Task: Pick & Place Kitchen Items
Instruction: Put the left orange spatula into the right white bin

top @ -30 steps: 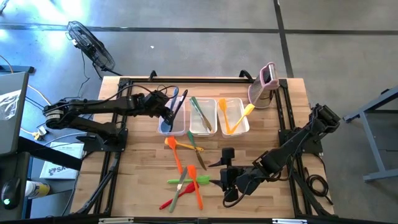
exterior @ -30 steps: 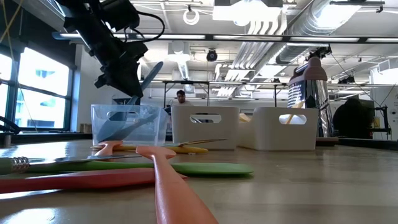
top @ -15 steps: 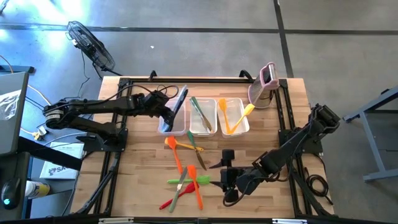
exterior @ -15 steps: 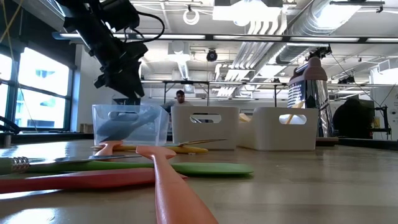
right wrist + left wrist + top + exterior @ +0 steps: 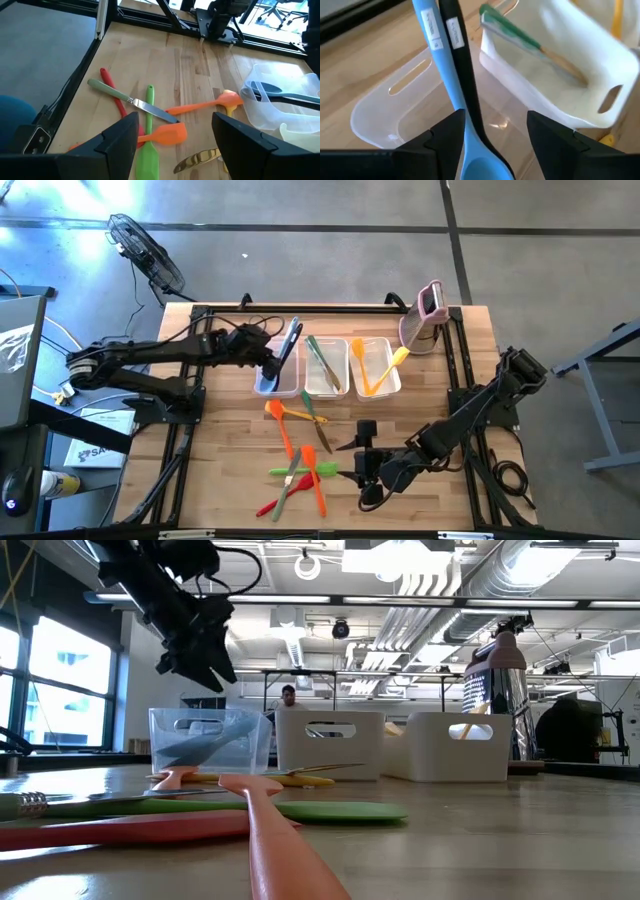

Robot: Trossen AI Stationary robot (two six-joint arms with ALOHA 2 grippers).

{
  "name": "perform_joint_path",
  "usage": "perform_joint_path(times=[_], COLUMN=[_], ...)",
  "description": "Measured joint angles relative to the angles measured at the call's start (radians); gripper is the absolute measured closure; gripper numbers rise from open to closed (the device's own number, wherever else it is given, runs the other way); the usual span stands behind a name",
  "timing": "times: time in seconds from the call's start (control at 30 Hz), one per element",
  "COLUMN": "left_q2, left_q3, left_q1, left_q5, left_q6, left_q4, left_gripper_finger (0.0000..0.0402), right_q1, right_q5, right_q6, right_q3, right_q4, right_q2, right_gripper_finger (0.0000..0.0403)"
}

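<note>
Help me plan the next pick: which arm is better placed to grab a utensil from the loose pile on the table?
The right. Its gripper hangs open right beside the loose utensils, which fill its wrist view. The left gripper is across the table, at the leftmost tub holding the blue spoon.

Three tubs (image 5: 326, 368) in a row, loose utensils (image 5: 297, 464) on the table (image 5: 230, 442) before them.

**Camera setup, four views**

High view: angled down over the whole tabletop (image 5: 230, 470), both arms in shot. Low view: at surface level, close to the orange spatula (image 5: 280, 830), facing the room. Left wrist: tight on the clear tub (image 5: 395, 110). Right wrist: looks across scattered utensils. All four share that tub.
</note>
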Motion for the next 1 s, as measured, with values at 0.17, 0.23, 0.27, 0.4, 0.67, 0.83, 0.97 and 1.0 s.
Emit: perform_joint_path(times=[0.17, 0.23, 0.27, 0.4, 0.67, 0.83, 0.97, 1.0], left_q2=[-0.084, -0.125, -0.144, -0.223, -0.273, -0.258, -0.225, -0.214], left_q3=[0.001, 0.001, 0.001, 0.001, 0.001, 0.001, 0.001, 0.001], left_q1=[0.0, 0.0, 0.0, 0.0, -0.16, -0.355, -0.514, -0.549], left_q5=[0.018, 0.073, 0.108, 0.276, 0.466, 0.362, 0.22, 0.178], left_q6=[0.002, 0.002, 0.002, -0.001, 0.092, 0.181, 0.306, 0.339], left_q4=[0.0, -0.009, -0.009, -0.016, -0.095, -0.113, -0.088, -0.084], left_gripper_finger=[0.0192, 0.0192, 0.0192, 0.0192, 0.0192, 0.0192, 0.0192, 0.0192], right_q1=[0.0, 0.0, 0.0, 0.0, 0.0, 0.0, 0.0, 0.0], right_q5=[0.0, 0.0, 0.0, 0.0, -0.021, -0.027, -0.028, -0.028], right_q6=[-0.004, -0.01, -0.012, -0.016, 0.001, 0.02, 0.027, 0.027], right_q3=[0.0, 0.0, 0.0, 0.0, 0.0, 0.0, 0.0, 0.0], right_q4=[0.0, -0.001, -0.001, 0.0, 0.0, -0.001, -0.006, -0.012], right_q2=[0.0, 0.0, 0.0, 0.0, 0.0, 0.0, 0.0, 0.0], right_gripper_finger=[0.016, 0.016, 0.016, 0.016, 0.016, 0.016, 0.016, 0.016])
